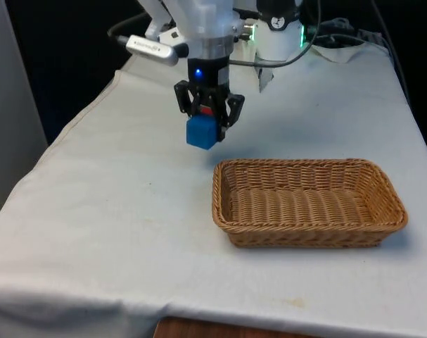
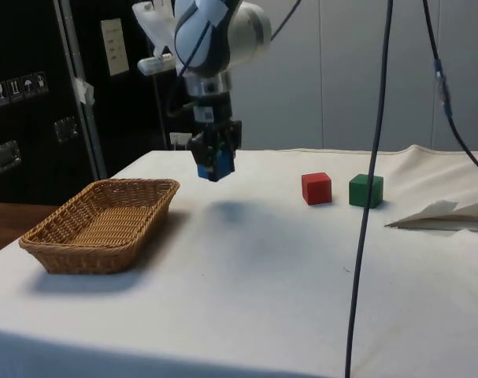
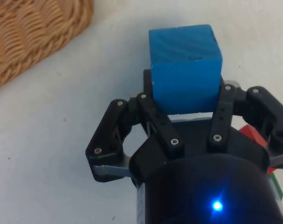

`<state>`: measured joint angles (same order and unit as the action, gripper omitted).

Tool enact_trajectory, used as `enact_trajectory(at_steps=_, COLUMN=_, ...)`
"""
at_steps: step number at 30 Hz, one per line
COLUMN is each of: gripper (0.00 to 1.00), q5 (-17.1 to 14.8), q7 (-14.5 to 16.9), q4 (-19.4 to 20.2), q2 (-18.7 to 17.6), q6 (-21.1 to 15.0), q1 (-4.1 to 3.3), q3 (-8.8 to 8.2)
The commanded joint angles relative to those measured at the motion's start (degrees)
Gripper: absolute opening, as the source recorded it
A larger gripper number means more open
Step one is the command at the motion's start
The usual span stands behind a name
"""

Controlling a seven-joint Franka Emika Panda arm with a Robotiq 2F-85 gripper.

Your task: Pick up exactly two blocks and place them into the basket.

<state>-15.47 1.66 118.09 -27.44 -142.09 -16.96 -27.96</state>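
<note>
While the end effector holds the blue block tight above the table, the basket sits lower right. From the side, red block and green block wait mid-right. At the wrist, the blue block looks hard and light, pinched by flat sides.

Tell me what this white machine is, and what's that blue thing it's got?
It is a robot arm, a machine that picks things up. At its end is a black gripper with two fingers, a bit like a hand. They are squeezing a blue block, lifted above the table. One picture looks across the table, one looks from the side, and one comes from a camera on the arm's wrist. On the white cloth sits a woven basket with nothing in it. In the side picture a red block and a green block wait on the cloth.
</note>
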Motion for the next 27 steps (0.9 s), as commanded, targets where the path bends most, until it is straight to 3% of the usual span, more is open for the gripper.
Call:
enact_trajectory(at_steps=1, gripper=0.01, q5=0.9, q7=-0.9, q4=-0.3, q2=0.3, q6=0.9, q1=-0.63, q3=-0.57)
enact_trajectory(at_steps=3, gripper=0.01, q5=1.4, q7=-1.3, q4=-0.9, q2=0.8, q6=1.6, q1=-0.74, q3=-0.52)
enact_trajectory(at_steps=4, gripper=0.01, q5=0.6, q7=-0.5, q4=-0.6, q2=0.5, q6=0.9, q1=-0.17, q3=0.0)
enact_trajectory(at_steps=5, gripper=0.01, q5=1.8, q7=-1.6, q4=-1.1, q2=1.1, q6=2.1, q1=-0.86, q3=-0.52)
enact_trajectory(at_steps=12, gripper=0.01, q5=3.8, q7=-3.1, q4=-3.0, q2=3.3, q6=5.1, q1=-1.38, q3=-0.23)
enact_trajectory(at_steps=13, gripper=0.01, q5=3.1, q7=-2.3, q4=-2.8, q2=2.9, q6=4.4, q1=-0.8, q3=0.17)
enact_trajectory(at_steps=14, gripper=0.01, q5=4.1, q7=-3.3, q4=-3.3, q2=3.5, q6=5.5, q1=-1.43, q3=-0.17)
enact_trajectory(at_steps=21, gripper=0.01, q5=5.3, q7=-4.1, q4=-5.8, q2=5.2, q6=8.8, q1=-1.95, q3=0.57)
enact_trajectory(at_steps=22, gripper=0.01, q5=4.7, q7=-3.5, q4=-5.6, q2=5.0, q6=8.3, q1=-1.55, q3=0.8)
enact_trajectory(at_steps=23, gripper=0.01, q5=5.3, q7=-4.2, q4=-6.2, q2=5.2, q6=9.1, q1=-2.01, q3=0.69)
enact_trajectory(at_steps=27, gripper=0.01, q5=5.1, q7=-4.4, q4=-8.0, q2=5.1, q6=9.9, q1=-2.23, q3=1.2)
